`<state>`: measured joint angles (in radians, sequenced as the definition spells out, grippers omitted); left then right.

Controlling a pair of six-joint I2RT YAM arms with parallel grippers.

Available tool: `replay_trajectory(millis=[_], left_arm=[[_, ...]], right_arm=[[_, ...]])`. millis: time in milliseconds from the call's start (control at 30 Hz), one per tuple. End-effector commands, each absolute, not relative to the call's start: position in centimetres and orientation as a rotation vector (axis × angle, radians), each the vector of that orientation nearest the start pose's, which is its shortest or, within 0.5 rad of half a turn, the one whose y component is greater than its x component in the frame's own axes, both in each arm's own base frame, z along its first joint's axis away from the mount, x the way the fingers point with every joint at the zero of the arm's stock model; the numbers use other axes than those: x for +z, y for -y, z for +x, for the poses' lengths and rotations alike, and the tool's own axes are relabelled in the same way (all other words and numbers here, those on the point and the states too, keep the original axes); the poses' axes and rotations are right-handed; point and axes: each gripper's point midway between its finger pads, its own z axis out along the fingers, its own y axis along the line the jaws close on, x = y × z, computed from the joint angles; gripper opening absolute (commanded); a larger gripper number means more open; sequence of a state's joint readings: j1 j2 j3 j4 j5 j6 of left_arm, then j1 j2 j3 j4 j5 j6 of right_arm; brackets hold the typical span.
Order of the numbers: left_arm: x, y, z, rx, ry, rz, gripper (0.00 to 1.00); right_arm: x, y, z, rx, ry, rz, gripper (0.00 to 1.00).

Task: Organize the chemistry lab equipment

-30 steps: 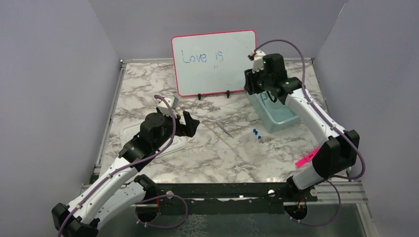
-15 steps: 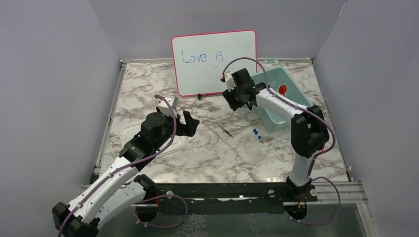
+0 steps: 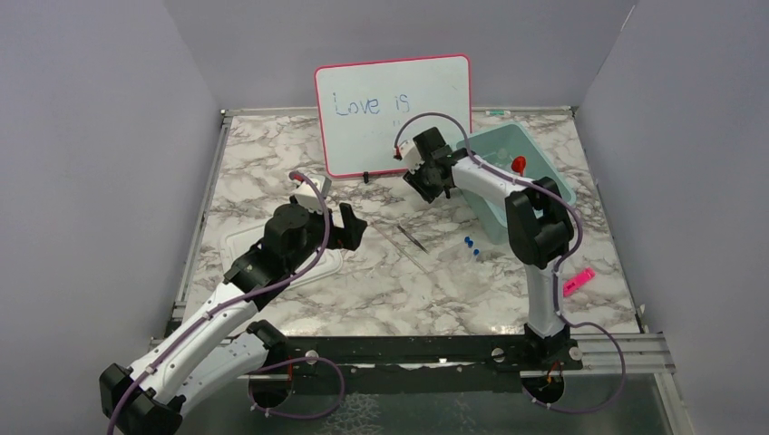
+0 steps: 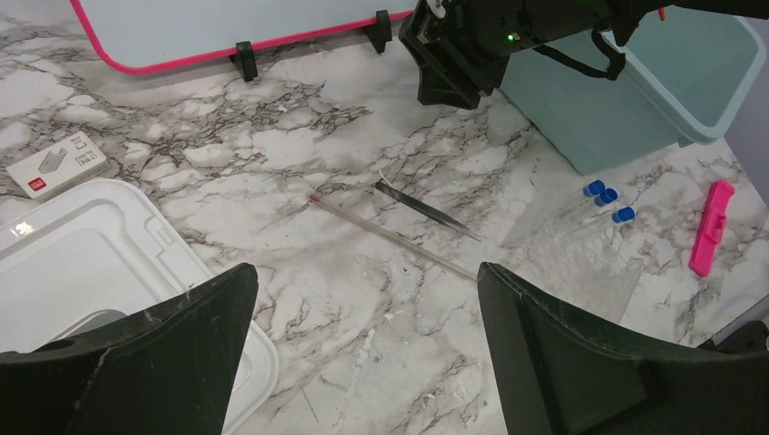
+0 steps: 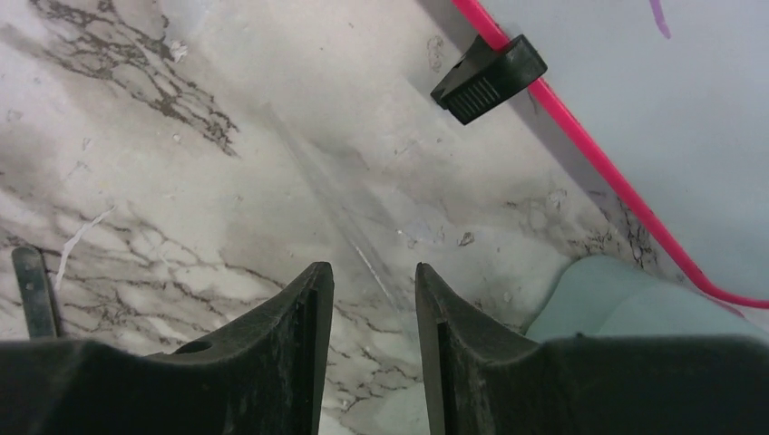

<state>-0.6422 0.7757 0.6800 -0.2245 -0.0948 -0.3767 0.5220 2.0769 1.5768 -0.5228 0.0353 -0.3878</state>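
The metal tweezers (image 4: 426,210) lay flat on the marble table (image 4: 272,136), slim, dark and pointed. A thin stick (image 4: 390,237) with a red end lay just beside them, nearly parallel. Three blue-capped tubes (image 4: 603,199) lay near the teal bin (image 4: 635,100), and a small red funnel (image 3: 518,164) sat in the bin. The left gripper (image 4: 363,281) hung above the tweezers and stick, claw spread wide and empty. The right gripper (image 5: 372,281) hung low over the marble by the pink-framed whiteboard (image 5: 635,54), claw parted narrowly, a thin clear tube between. A pink box cutter lay well apart.
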Motion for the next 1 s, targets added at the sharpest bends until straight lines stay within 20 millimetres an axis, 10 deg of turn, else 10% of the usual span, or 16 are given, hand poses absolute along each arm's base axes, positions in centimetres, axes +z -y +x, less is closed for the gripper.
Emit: replay_trajectory(millis=[0,567,967], left_arm=[[21.8,18.0,25.1,-0.573,-1.926,0.187,0.94],[21.9,17.9,25.0,-0.577,-1.923,0.182,0.94],[22.3,18.0,24.9,-0.588,-1.910,0.181,0.94]], right_arm=[[3.0,-22.3,43.4,0.064,-2.381,-1.202,0.41],[1.5,-22.8,40.4,0.287,-2.470,-1.274,0.01],[14.7,-28.6,38.1,0.687,-2.182,-1.125,0.01]])
